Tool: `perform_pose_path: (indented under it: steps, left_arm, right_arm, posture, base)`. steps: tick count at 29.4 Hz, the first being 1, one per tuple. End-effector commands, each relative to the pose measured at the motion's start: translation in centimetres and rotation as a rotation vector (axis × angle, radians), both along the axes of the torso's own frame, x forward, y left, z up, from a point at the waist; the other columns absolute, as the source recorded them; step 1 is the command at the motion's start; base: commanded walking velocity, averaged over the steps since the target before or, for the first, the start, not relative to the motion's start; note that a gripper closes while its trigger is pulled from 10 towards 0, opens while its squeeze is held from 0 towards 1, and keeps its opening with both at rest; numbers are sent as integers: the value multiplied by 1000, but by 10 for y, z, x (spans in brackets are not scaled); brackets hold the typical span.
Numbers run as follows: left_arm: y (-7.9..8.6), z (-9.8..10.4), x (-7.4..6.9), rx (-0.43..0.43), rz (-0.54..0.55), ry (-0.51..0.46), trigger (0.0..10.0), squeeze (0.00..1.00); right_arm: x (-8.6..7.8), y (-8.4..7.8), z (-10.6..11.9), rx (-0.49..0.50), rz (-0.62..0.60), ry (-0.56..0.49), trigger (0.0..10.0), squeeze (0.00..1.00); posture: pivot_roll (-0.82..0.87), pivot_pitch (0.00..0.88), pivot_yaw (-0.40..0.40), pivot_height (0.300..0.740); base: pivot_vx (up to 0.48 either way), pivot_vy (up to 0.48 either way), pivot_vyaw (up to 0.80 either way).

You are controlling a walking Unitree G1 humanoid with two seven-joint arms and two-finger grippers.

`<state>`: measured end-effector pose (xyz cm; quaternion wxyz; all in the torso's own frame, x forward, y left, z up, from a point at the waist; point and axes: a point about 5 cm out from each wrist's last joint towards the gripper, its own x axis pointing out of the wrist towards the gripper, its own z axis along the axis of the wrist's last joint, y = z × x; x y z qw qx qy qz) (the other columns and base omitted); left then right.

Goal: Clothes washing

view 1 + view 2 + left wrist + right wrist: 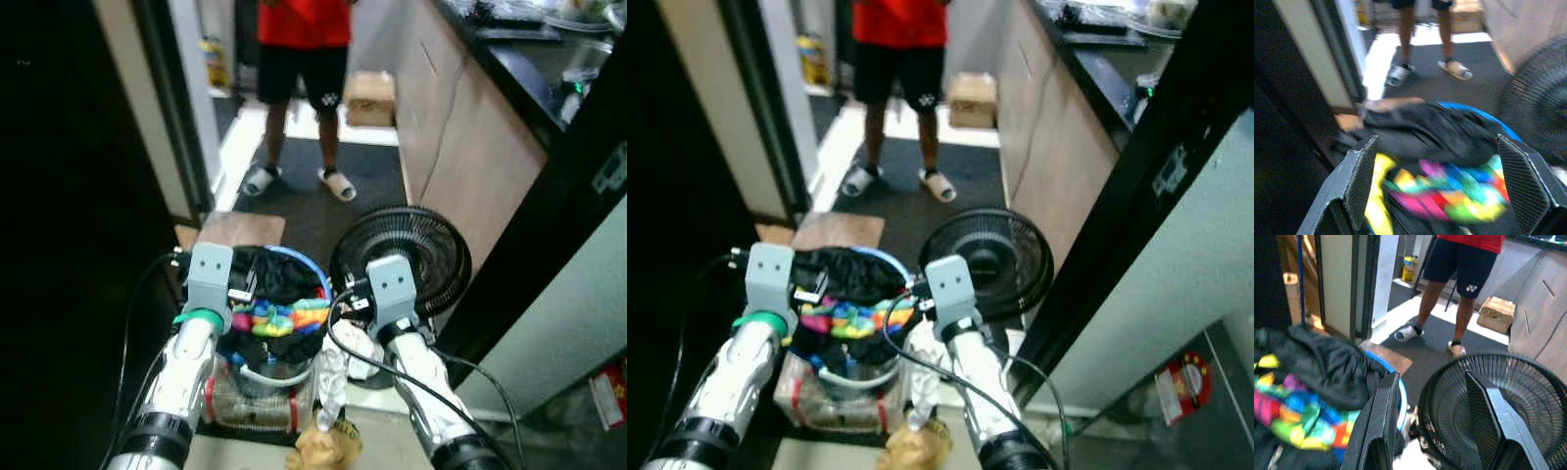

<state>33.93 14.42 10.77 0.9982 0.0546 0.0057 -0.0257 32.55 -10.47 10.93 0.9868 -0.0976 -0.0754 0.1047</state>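
Narrow hallway, laundry basket (304, 262), spread left gripper (1442, 183)

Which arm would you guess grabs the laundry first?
Probably the left: its gripper points open and level over the clothes in the basket; the right gripper straddles the fan.

No words or numbers can be read; a small white logo on the person's black shorts (1471, 287), upper centre, stays illegible.

1 laundry basket (312, 266), 1 fan (411, 245), 1 person (304, 59), 1 cardboard box (370, 98), 2 pincers
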Motion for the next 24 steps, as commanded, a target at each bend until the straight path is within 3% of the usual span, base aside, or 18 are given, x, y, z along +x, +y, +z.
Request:
perform_pose_path:
  steps: [1,11,15,24]
  left_arm:
    - [1,-3,-1,2,0,12,10000,0]
    - [-1,-2,-1,3,-3,13,10000,0]
    - [-2,-1,0,15,-1,1,10000,0]
    - [-3,1,1,22,0,-7,10000,0]
  right_arm:
    - [-2,0,-4,16,-4,11,10000,0]
    - [-2,-2,-3,23,1,8,10000,0]
    - [-2,-2,-3,22,8,8,10000,0]
    - [-3,0,-3,21,17,9,10000,0]
  posture:
    - [51,0,-1,740]
    - [45,0,1,740]
    - [45,0,0,740]
    - [45,0,0,740]
  base:
    - [-364,0,0]
    - [-351,0,0]
    - [0,0,0]
    - [357,0,0]
